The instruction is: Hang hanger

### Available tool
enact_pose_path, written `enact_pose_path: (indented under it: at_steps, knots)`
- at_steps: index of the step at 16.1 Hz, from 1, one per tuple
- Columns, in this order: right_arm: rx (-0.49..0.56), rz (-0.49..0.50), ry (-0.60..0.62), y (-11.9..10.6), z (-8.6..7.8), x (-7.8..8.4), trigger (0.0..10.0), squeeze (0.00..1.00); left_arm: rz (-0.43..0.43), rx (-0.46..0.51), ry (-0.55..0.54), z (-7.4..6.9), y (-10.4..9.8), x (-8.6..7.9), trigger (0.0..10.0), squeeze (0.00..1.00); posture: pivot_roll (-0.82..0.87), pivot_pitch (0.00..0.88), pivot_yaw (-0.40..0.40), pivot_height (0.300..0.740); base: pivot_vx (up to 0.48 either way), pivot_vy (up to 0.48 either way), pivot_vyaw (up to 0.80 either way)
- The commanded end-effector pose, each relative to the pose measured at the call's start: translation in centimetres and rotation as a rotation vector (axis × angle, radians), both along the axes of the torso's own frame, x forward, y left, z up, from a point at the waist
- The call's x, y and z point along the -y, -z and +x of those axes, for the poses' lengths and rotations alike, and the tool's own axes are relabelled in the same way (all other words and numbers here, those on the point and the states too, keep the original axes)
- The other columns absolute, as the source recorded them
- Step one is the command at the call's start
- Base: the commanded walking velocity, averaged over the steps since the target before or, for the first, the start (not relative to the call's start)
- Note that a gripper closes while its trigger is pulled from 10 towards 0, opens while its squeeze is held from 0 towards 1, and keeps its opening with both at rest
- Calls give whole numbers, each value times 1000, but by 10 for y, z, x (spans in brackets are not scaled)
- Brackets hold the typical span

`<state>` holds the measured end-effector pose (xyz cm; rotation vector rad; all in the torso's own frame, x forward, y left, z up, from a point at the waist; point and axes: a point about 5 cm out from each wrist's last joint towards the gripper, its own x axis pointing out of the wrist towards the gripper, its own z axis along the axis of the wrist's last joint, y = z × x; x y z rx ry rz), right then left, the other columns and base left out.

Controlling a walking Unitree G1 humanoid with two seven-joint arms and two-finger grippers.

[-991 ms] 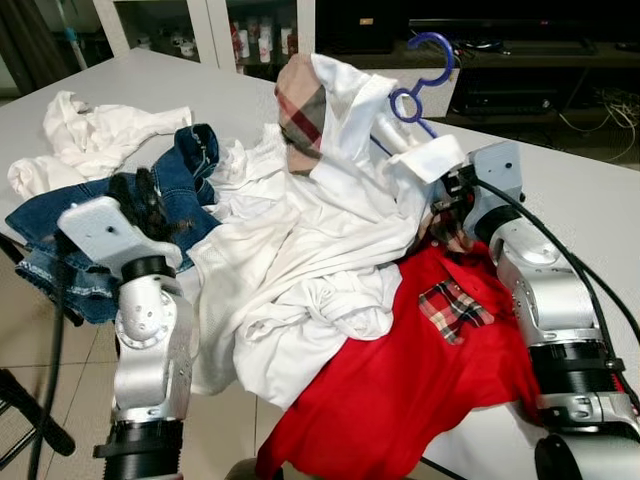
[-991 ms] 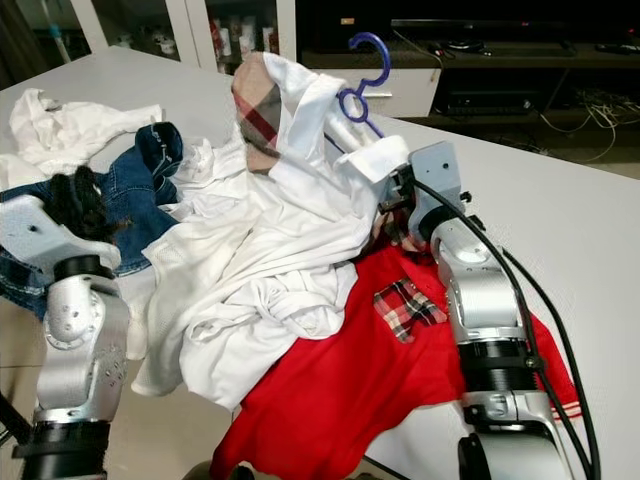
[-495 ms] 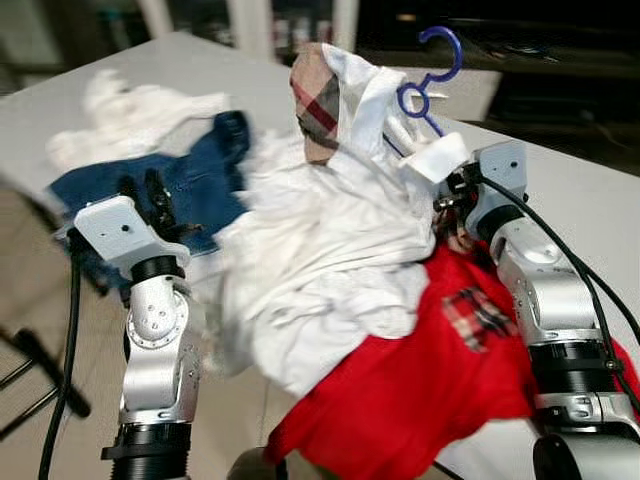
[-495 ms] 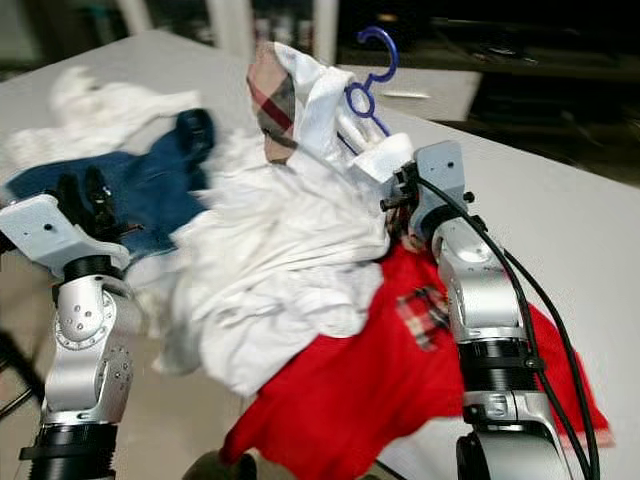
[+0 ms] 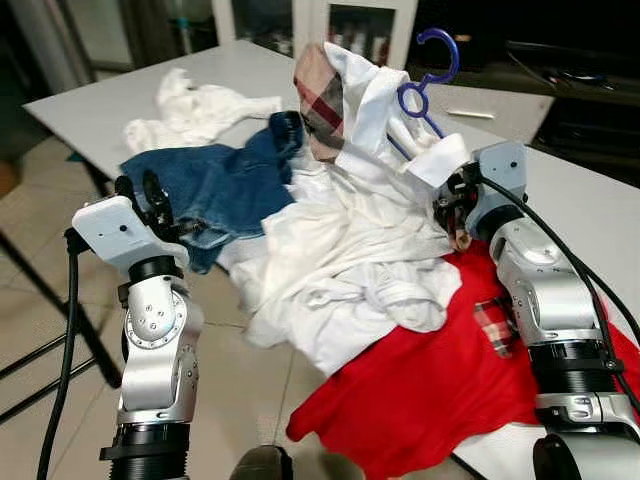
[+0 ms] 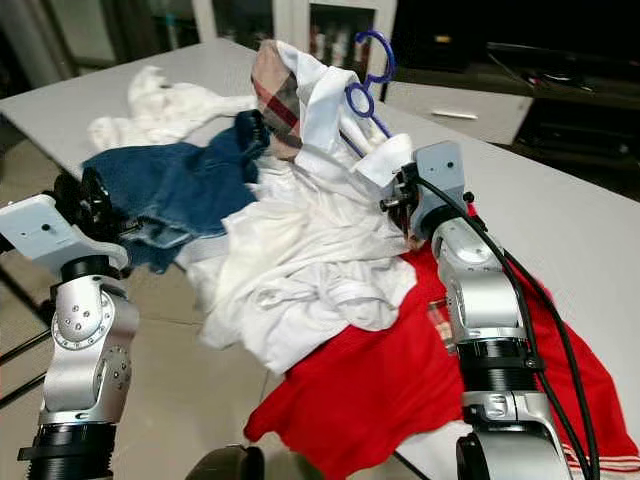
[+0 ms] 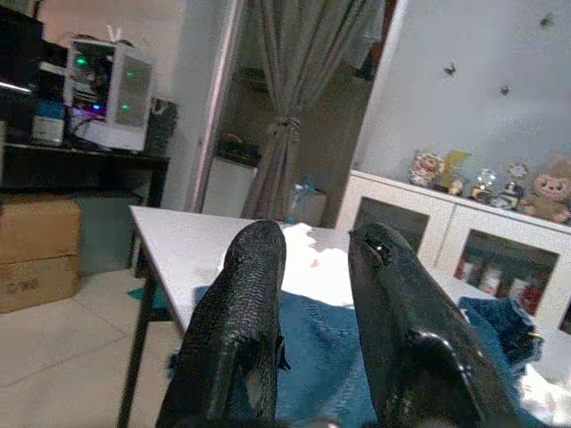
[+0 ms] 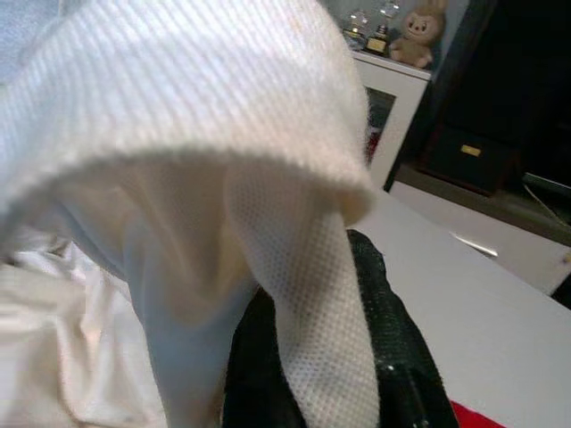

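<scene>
- Left gripper [image 5: 143, 196]: raised off the near edge of the table [image 5: 590, 215], beside the jeans; its 2 black fingers [image 7: 241, 303] stand a little apart with nothing between them.
- Red garment [image 5: 420, 390]: draped over the near edge of the table, hanging toward the tiled floor [image 5: 60, 300], with a plaid patch [image 5: 493, 325] showing by the right forearm.
- White shirt [image 5: 340, 260]: a rumpled mass spread over the middle of the table, its lower folds lying on the red garment, its upper part lifted on the hanger.
- Right gripper [image 5: 445, 195]: set at the raised part of the shirt, just below the hanger's neck; white cloth runs between its fingers [image 8: 375, 303].
- Jeans [image 5: 215, 185]: lying toward the table's left edge, touching the white shirt.
- Blue hanger [image 5: 425, 75]: held up above the middle of the table inside the shirt's collar, its hook and a small loop standing free above the cloth.
- Plaid lining [image 5: 318, 95]: at the lifted collar, beside the hook.
- White garment [image 5: 195, 110]: bunched beyond the jeans, toward the far left corner.
- Cabinets [image 5: 350, 25]: against the wall behind the table.
</scene>
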<state>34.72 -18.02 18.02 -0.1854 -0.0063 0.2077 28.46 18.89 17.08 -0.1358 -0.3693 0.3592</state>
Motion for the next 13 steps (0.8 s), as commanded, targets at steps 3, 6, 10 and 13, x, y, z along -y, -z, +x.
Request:
enact_pose_path:
  at_steps: [3, 6, 10, 13]
  knots:
    - [55, 14, -5, -14, 2, -1, 10000, 0, 4, 7, -15, -1, -3, 0, 10000, 0, 91, 0, 14, 740, 0, 0, 613]
    - [96, 29, 26, -21, 3, 3, 10000, 0, 111, 58, 59, -2, -13, 16, 10000, 0, 88, 0, 21, 740, 0, 0, 733]
    - [107, 30, 33, -23, 4, 4, 10000, 0, 130, 73, 77, -1, -15, 19, 10000, 0, 90, 0, 25, 740, 0, 0, 794]
    - [111, 32, 36, -23, 4, 3, 10000, 0, 142, 75, 80, -1, -16, 19, 10000, 0, 92, 0, 29, 740, 0, 0, 794]
